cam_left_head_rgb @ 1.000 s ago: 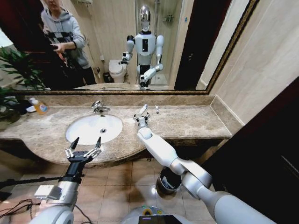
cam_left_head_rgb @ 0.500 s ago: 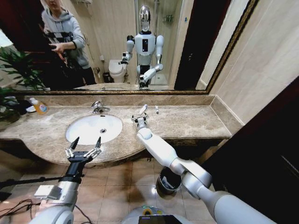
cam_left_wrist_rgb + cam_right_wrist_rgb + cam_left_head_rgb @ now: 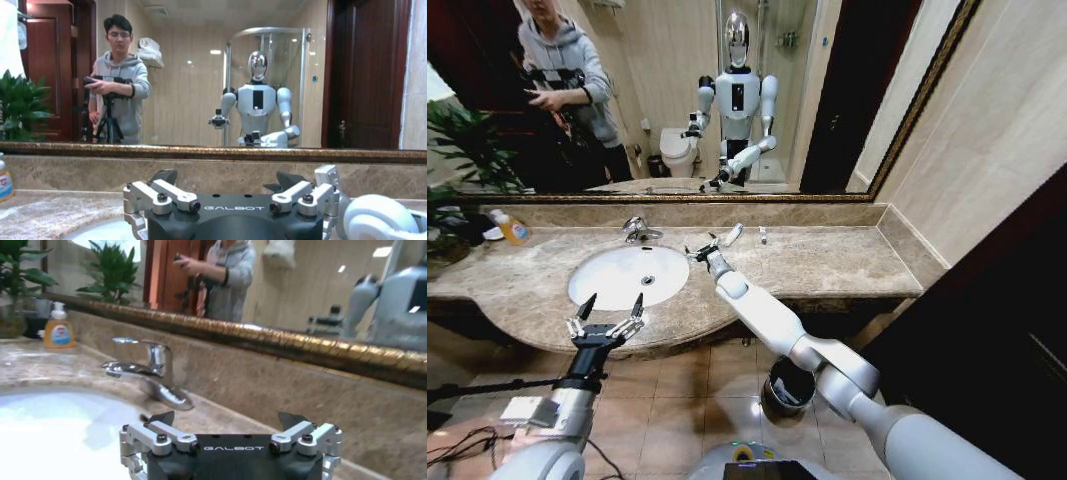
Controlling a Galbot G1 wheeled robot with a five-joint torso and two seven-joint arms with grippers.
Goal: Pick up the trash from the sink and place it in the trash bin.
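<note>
The white oval sink is set in the beige marble counter, with a chrome tap behind it. In the head view my right gripper hovers open at the sink's right rim, nothing between its fingers. The right wrist view shows that gripper facing the tap and basin. A white tube and a small white piece of trash lie on the counter just right of it. My left gripper is open and idle before the counter's front edge. The dark trash bin stands on the floor, partly behind my right arm.
A bottle of orange liquid stands at the counter's far left by a plant. A mirror spans the wall behind the counter. A beige wall closes the right side. Brown floor tiles lie below the counter.
My right gripper has swung left, away from the white tube and toward the sink's rim and tap. The left arm has not moved.
</note>
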